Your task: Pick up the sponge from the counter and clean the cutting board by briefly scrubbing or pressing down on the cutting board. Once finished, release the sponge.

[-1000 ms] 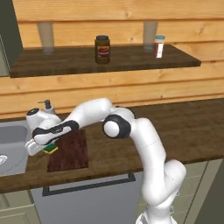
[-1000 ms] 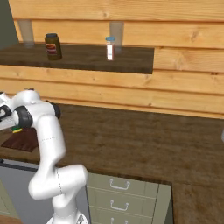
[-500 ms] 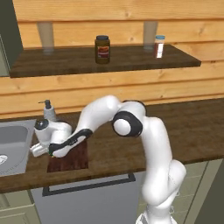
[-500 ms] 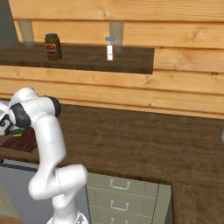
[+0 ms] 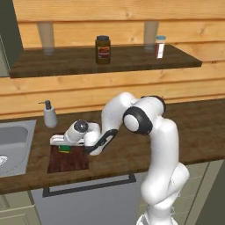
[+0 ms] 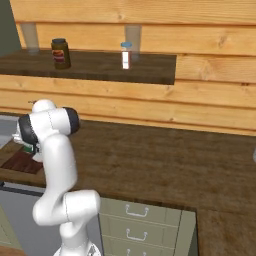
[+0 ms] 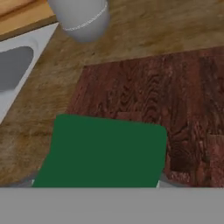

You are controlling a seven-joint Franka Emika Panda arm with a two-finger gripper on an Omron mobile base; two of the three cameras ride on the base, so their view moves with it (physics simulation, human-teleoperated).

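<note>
Claw (image 5: 65, 147) closed on sponge (image 5: 66, 148), held low over left part of cutting board (image 5: 69, 159) on counter (image 5: 193, 127), near sink (image 5: 13, 145) and soap dispenser (image 5: 50, 115). Contact with board unclear. Judged sponge light, soft, compressible; gripped across short sides, would squash under press. Board stiff, flat, might slide.

Dark reddish-brown wood-grain cutting board (image 5: 68, 160) lies on the long dark wooden counter (image 5: 197, 127), right of the steel sink (image 5: 13, 147). Green-topped sponge (image 5: 65, 148) over the board's left part. Grey soap dispenser bottle (image 5: 49, 114) behind the board.
</note>
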